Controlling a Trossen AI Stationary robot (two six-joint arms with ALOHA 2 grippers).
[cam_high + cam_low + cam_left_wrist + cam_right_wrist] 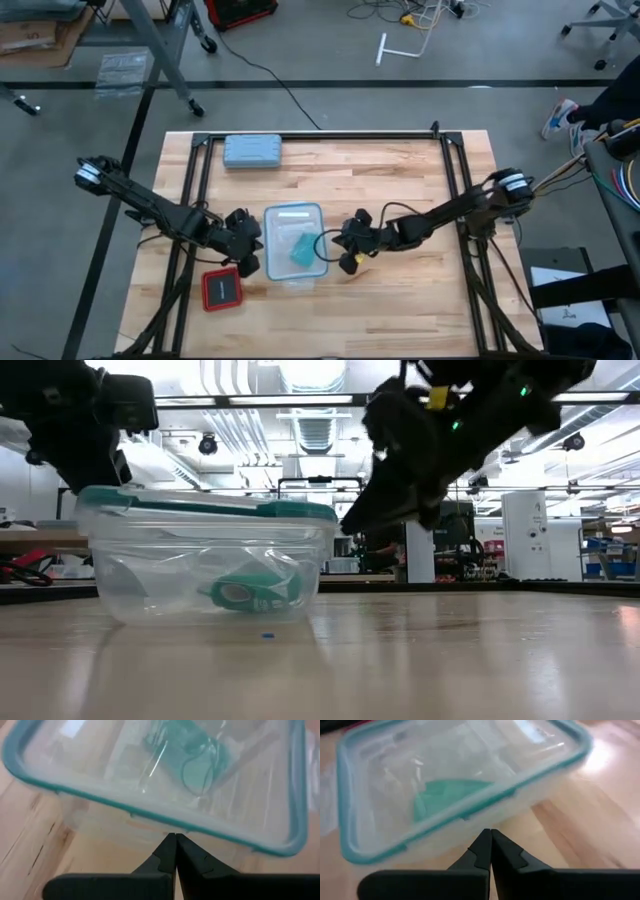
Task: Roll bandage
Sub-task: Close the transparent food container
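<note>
- You have no readable writing here: no brand or label shows on the box (294,213), the case (252,151) or the red pad (222,289).
- Your bandage (303,248) is teal-green soft cloth, lying loosely bunched inside the box; the low view shows a rolled end with a pale centre facing the camera.
- The box is clear plastic with a teal-rimmed lid on it, standing on the tabletop (400,180).
- Your left gripper (247,262) sits just beside the box on its left side, fingers pressed together and holding nothing.
- Your right gripper (347,258) sits just beside the box on its right side, fingers likewise closed and empty.
- The grey-blue case lies well apart from the box, toward the far edge; the red pad lies near the box's near left corner.
</note>
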